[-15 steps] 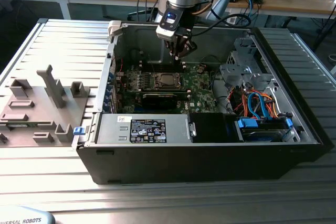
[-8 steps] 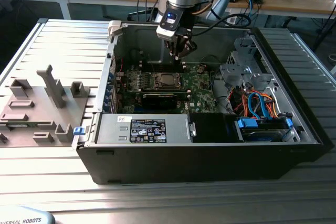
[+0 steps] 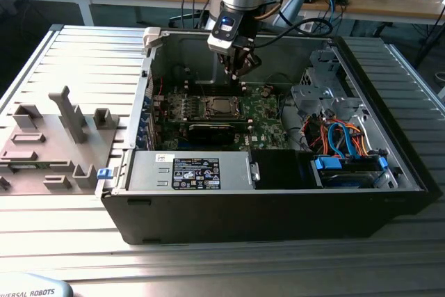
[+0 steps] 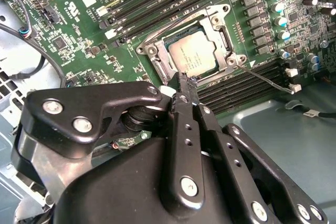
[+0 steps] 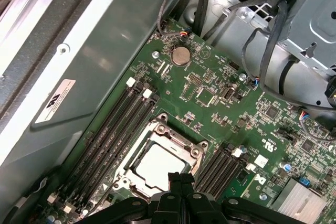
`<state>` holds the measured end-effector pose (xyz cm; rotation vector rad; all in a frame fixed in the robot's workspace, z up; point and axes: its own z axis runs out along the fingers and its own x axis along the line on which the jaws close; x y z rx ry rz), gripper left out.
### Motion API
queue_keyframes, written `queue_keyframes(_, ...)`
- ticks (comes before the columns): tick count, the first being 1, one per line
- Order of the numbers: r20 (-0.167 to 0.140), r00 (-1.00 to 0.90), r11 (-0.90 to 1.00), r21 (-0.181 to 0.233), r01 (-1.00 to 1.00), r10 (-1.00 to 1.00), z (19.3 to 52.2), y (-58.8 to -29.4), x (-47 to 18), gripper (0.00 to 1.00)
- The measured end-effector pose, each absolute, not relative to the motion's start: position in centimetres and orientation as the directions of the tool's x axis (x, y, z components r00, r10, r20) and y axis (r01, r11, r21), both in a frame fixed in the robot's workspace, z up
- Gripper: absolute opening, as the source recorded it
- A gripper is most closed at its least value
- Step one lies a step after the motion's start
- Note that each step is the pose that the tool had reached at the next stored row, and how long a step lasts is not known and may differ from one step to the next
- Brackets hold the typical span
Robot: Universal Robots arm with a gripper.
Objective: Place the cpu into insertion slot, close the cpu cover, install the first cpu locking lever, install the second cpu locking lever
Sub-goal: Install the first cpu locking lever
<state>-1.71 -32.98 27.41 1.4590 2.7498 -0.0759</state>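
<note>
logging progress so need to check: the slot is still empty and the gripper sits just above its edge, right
Not quite: the slot is not empty. The cpu already lies in it, as the second wrist view shows. The rest holds: the gripper sits just above the slot's edge.

The open case left a free way down from above to the cpu. Drive cage and cables crowded the exterior view's right; the power supply walled the near side; memory slots lay low.
</note>
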Motion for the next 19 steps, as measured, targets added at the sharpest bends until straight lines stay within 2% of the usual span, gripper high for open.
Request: queue_keyframes(19, -0.047, -0.582, 0.581, -0.030, 0.814, 0.812, 27.41, -32.98, -1.71, 0.11)
